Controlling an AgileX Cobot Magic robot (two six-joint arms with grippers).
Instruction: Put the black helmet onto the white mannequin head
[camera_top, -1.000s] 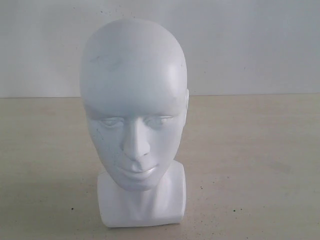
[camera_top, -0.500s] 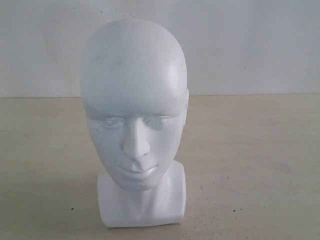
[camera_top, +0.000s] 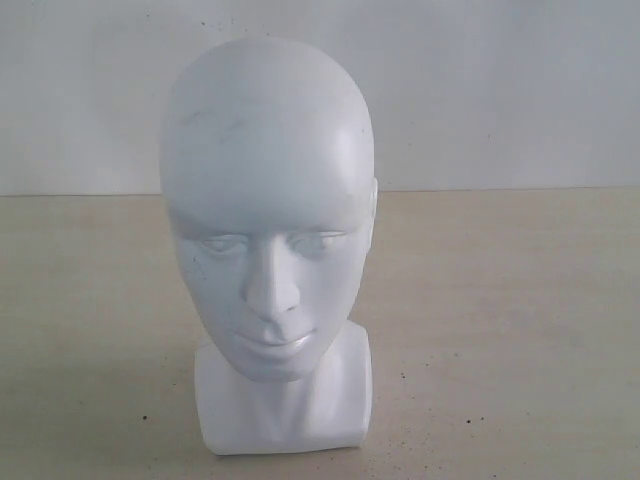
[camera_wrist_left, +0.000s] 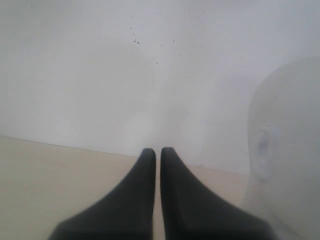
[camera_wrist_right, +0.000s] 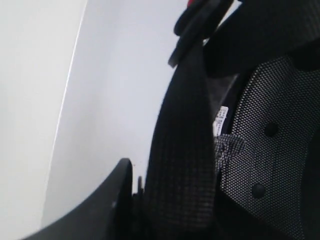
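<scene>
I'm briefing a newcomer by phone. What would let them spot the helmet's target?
On the pale speckled tabletop, before the white wall, stands the white mannequin head. Its bald crown, moulded face, squarish base and faint dark forehead scuffs set it apart from the black left gripper beside it.

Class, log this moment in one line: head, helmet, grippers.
white mannequin head: upright, bare | black helmet: fills right wrist view | left gripper: shut, empty | right gripper: grasp unclear

Left end effector (camera_wrist_left: 157, 152) has smooth, tapered matte-black fingers (camera_wrist_left: 175, 192).
</scene>
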